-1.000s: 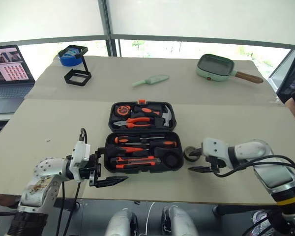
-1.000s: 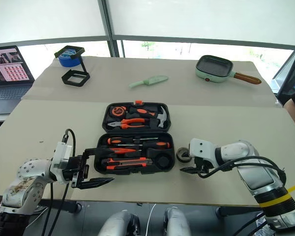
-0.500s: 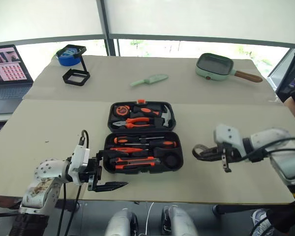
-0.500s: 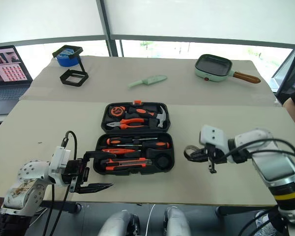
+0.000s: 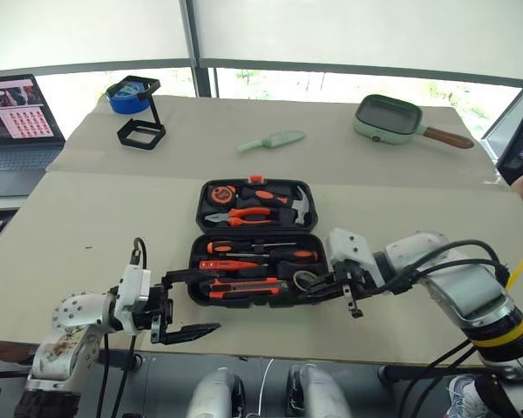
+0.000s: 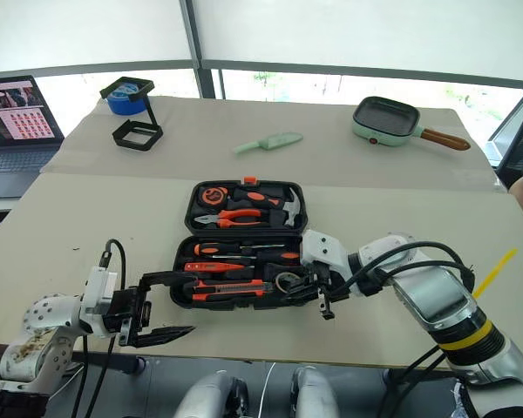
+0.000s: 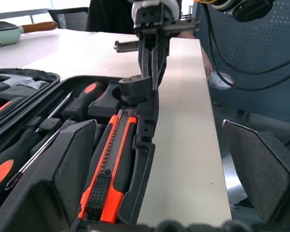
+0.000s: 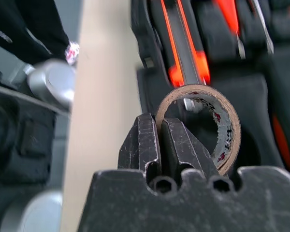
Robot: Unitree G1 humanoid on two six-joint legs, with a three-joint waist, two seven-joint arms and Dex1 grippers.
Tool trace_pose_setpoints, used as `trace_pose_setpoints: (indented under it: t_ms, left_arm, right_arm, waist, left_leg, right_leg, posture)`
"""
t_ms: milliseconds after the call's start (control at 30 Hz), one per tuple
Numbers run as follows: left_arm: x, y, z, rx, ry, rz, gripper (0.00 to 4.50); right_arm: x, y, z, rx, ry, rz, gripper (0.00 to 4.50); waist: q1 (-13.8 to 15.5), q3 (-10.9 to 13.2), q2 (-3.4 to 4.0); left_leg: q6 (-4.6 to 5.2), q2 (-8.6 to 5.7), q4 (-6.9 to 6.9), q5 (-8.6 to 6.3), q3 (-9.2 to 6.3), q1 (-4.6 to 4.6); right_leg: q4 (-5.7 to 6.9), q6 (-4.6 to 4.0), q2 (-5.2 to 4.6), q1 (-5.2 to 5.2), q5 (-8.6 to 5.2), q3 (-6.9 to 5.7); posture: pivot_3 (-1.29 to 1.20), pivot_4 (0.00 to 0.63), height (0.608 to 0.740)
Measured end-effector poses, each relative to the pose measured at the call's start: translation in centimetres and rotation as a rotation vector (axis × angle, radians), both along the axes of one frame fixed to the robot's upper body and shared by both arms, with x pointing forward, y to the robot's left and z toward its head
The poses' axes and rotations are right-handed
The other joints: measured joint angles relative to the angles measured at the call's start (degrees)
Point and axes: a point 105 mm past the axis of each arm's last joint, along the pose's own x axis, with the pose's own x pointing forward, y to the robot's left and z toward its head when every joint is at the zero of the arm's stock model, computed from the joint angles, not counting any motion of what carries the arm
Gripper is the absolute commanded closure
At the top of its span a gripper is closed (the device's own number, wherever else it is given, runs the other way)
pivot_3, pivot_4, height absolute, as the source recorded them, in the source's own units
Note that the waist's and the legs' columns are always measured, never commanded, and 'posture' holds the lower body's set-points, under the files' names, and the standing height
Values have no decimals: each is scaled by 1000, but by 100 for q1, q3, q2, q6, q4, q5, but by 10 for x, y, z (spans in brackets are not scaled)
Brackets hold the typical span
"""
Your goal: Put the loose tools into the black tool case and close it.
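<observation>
The black tool case (image 5: 199, 209) lies open mid-table. Its front half holds black-and-orange screwdrivers (image 5: 266, 253), a small orange screwdriver (image 5: 227, 264) and the utility knife (image 5: 241, 287). My right gripper (image 5: 312, 290) reaches in from the right, shut on the wall of the small dark tape roll (image 5: 306, 280). It holds the roll just above the case's front right corner pocket; the roll (image 8: 222, 126) hangs beside the pinched fingertips (image 8: 150, 130). My left gripper (image 5: 197, 303) stands open at the case's front left corner with nothing between its fingers.
The lid half carries pliers, a hammer and a tape measure (image 5: 216, 194). Farther back lie a mint-green knife (image 5: 270, 140), a pan (image 5: 390, 119), a black square frame (image 5: 141, 132) with blue tape (image 5: 125, 101), and a laptop (image 5: 16, 117). The table's front edge is close to both grippers.
My right gripper shut on the tape roll on the table right of the case, lifted it and carried it left to the case's front right corner. The left gripper stayed put.
</observation>
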Motion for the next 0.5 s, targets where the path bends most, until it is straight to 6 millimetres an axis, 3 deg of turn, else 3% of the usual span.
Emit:
trace_pose_setpoints:
  t_ms: [167,500]
  left_arm:
    - [-3,0,-1,4,10,13,0]
    - [-4,2,-4,19,34,22,0]
  right_arm:
    - [4,0,-6,-36,-47,11,4476]
    - [4,-3,-2,-40,-53,25,1128]
  waist:
    - [3,0,0]
    - [1,0,0]
  left_leg:
    - [-8,3,-1,5,4,-1]
    - [-6,6,-2,3,4,-4]
  right_leg:
    - [6,24,2,-10,-15,0]
    - [9,20,2,-16,-15,-2]
  posture:
    - [0,150,740]
    - [0,150,740]
